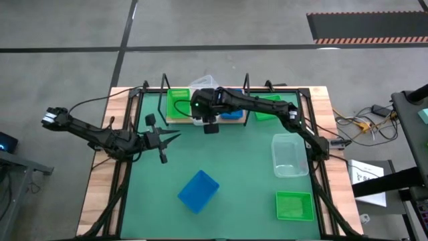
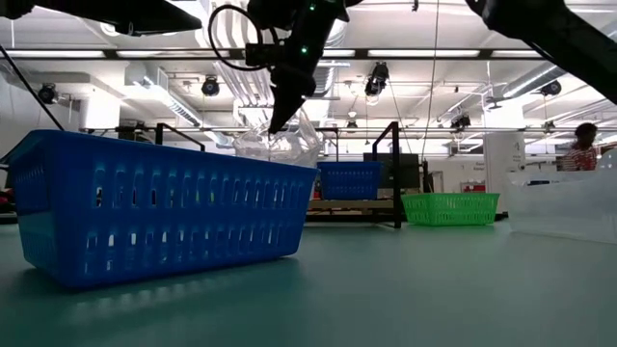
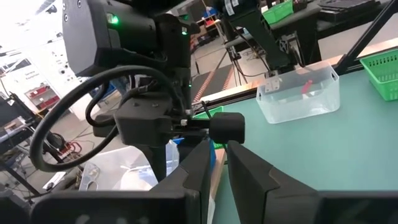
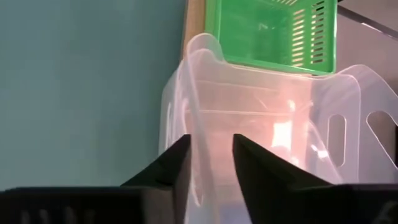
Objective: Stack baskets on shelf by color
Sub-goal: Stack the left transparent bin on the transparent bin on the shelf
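The worktop [image 1: 227,161] carries the shelf [image 1: 175,119] at its far edge, with a green basket [image 1: 178,102] at the shelf's left end. The right gripper [image 4: 208,163] holds a clear basket [image 4: 261,130] over the shelf's middle, fingers pinching its wall. The left gripper [image 1: 172,138] waits at mid-left, fingers nearly pressed together.

Green-matted table [image 1: 234,167] with shelf [image 1: 175,120], blue basket [image 1: 198,191], clear basket [image 1: 289,155], green basket [image 1: 294,205].
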### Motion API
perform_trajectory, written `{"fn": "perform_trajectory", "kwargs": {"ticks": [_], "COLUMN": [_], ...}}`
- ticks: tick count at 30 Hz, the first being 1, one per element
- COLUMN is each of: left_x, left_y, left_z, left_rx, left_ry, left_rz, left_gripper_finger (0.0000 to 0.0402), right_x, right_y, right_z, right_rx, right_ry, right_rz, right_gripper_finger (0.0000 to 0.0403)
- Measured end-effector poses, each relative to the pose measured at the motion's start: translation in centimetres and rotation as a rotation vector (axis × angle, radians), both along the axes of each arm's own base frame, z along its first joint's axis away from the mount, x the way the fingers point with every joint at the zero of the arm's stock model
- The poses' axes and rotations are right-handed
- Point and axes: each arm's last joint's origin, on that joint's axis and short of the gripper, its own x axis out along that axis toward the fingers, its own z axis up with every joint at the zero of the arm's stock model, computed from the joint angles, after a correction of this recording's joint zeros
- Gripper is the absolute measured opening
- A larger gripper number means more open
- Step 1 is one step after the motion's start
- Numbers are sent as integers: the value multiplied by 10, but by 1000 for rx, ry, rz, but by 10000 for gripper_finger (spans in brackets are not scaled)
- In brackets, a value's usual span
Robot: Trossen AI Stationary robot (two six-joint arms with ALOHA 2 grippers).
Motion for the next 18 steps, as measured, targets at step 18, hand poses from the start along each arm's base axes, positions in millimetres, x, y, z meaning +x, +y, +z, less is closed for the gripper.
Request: {"fn": "perform_trajectory", "kwargs": {"ticks": [18], "left_x": [0], "left_y": [0], "left_z": [0], "left_rx": [22], "left_ry": [6], "left_rz": [-1], "left_gripper_finger": [38], "right_x": [-13], "right_y": [3], "right_z": [40], "right_rx": [-11], "right_ry": [-134], "right_rz": [-22], "right_gripper_finger": [9]}}
